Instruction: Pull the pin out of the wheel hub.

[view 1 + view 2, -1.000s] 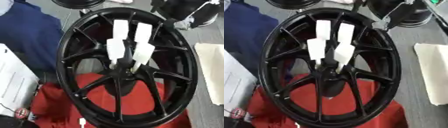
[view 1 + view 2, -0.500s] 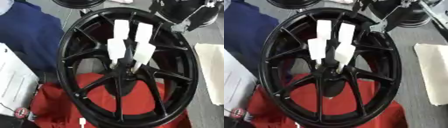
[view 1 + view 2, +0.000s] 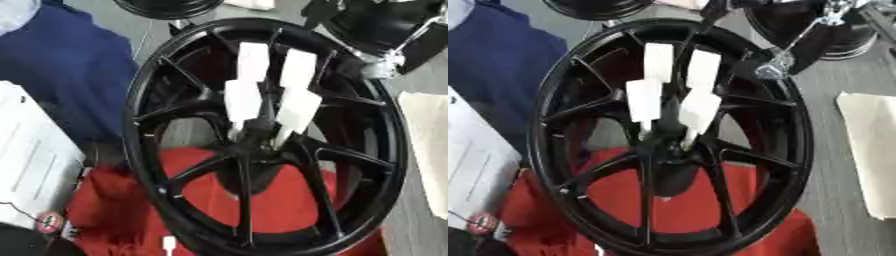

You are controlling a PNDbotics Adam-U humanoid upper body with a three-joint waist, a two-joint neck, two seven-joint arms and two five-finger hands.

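the right hand (image 3: pixel 385 30) hovers at the upper right of the wheel (image 3: pixel 262 135), its fingers' state unreadable, with the white pins (image 3: pixel 262 92) down-left at the hub.

You see a red cloth (image 3: pixel 297 210) at the bottom, dark blue fabric (image 3: pixel 61 75) upper left, and a white sheet (image 3: pixel 26 165) at left.
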